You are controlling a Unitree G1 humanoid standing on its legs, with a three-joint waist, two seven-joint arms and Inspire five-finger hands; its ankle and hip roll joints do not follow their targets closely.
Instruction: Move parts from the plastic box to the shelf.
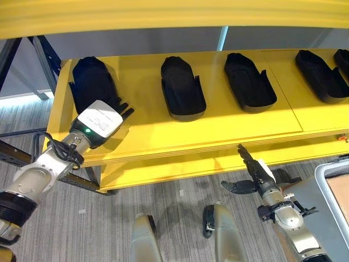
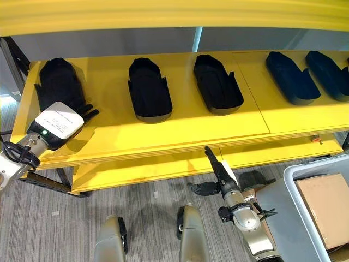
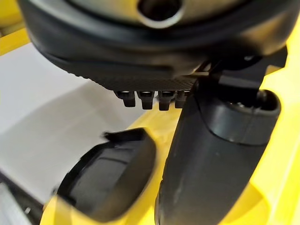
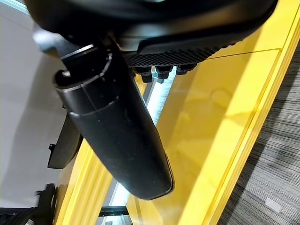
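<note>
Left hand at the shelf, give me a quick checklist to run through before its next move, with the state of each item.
1. Left hand empty: ok, fingers straight over the shelf front, nothing held.
2. Leftmost black part resting on the shelf: ok, lying flat just beside the hand.
3. Fingers clear of that part: cannot tell, they are close to its near edge and contact is unclear.
4. Other black parts undisturbed: ok, lined up in a row along the shelf.
5. Right hand free: ok, open below the shelf edge, holding nothing.
6. Plastic box within reach for the next pick: ok, it sits by the right arm.
</note>
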